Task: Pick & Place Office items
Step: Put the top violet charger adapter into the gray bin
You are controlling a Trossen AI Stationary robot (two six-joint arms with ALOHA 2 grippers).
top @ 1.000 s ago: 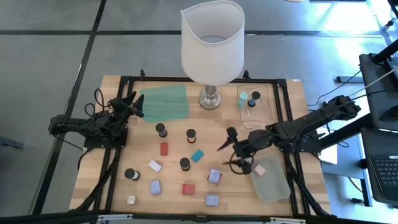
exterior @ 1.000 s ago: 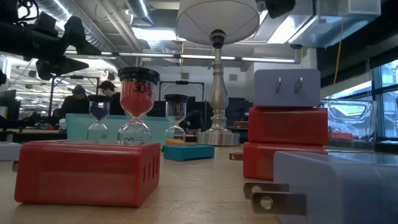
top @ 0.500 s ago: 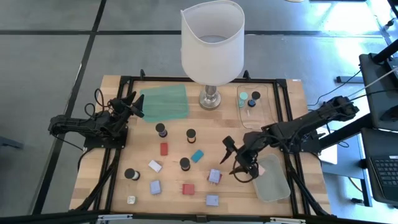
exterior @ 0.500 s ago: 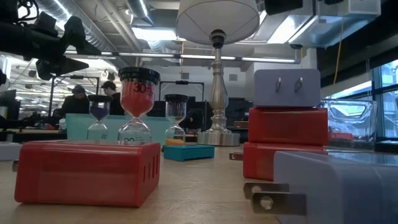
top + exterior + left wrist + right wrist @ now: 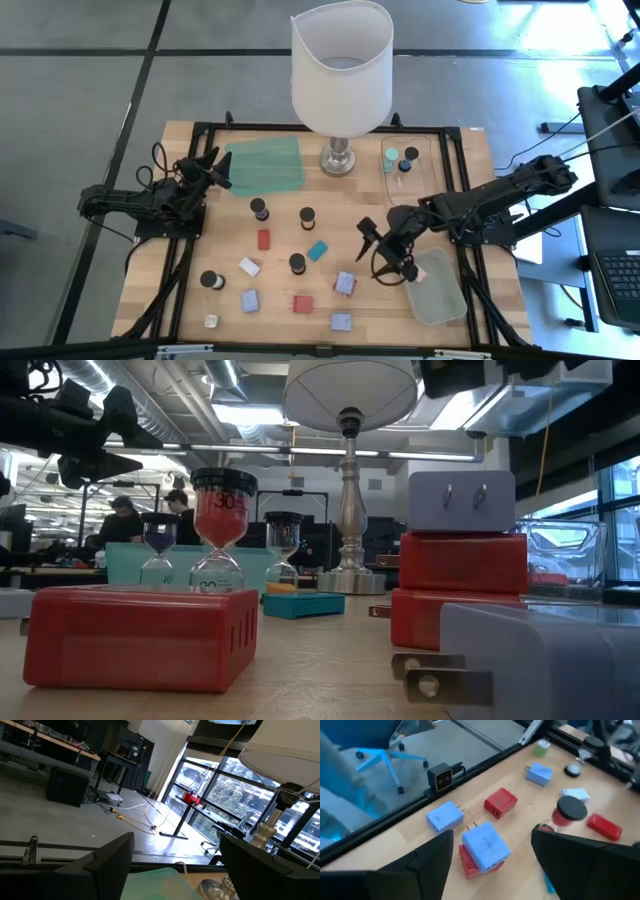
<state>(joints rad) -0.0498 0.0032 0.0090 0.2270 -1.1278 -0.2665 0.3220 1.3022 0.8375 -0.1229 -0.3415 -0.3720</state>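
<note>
1. The right gripper (image 5: 376, 251) hangs right of centre in the high view, its fingers spread wide and holding nothing.
2. Just to its lower left sits a lavender plug block stacked on a red one (image 5: 345, 283); in the right wrist view this stack (image 5: 485, 848) shows between the two dark fingers.
3. Other office items lie scattered across the lower middle of the table: a red block (image 5: 302, 303), a lavender block (image 5: 341, 321), a teal block (image 5: 317, 250) and a dark-capped sand timer (image 5: 297, 263).
4. A pink piece (image 5: 418, 272) lies in the clear tray (image 5: 440, 300) at lower right, beside the gripper.
5. The left gripper (image 5: 213, 166) waits at the left, fingers apart, by the green mat (image 5: 264, 165).
6. The wooden table (image 5: 190, 290) carries a white-shaded lamp (image 5: 341, 65); grey floor surrounds it.
</note>
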